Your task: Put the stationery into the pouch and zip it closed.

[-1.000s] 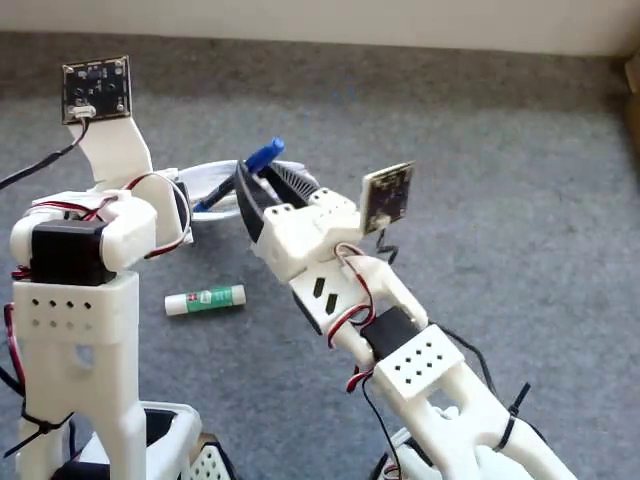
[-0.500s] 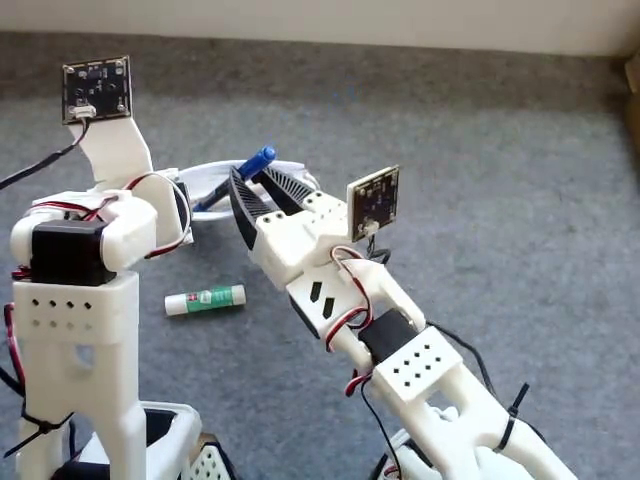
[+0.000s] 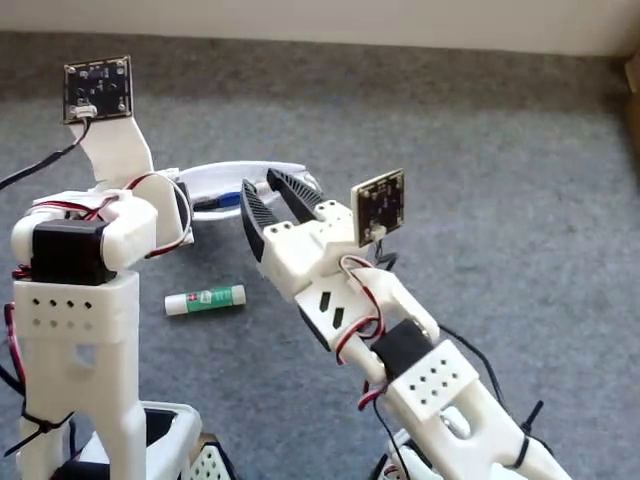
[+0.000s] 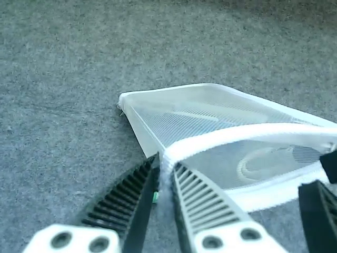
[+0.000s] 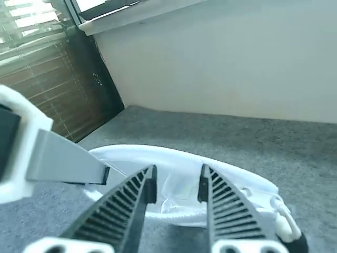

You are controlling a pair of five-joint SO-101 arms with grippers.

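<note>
No legible text or numbers.

High view: fixed camera above and behind both arms (image 3: 420, 370), looking down across the grey table (image 3: 520, 180) toward a pale wall (image 3: 400, 20). Left wrist view: close behind the left hand (image 4: 166, 164), facing steeply down onto the pouch (image 4: 210, 113). Right wrist view: low behind the right hand (image 5: 177, 176), facing almost level over the pouch toward window blinds (image 5: 42, 68). All three views share the pouch.

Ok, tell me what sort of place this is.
Likely an indoor room, home or office: grey carpet-like surface, pale wall and slatted window blinds behind the pouch.
</note>
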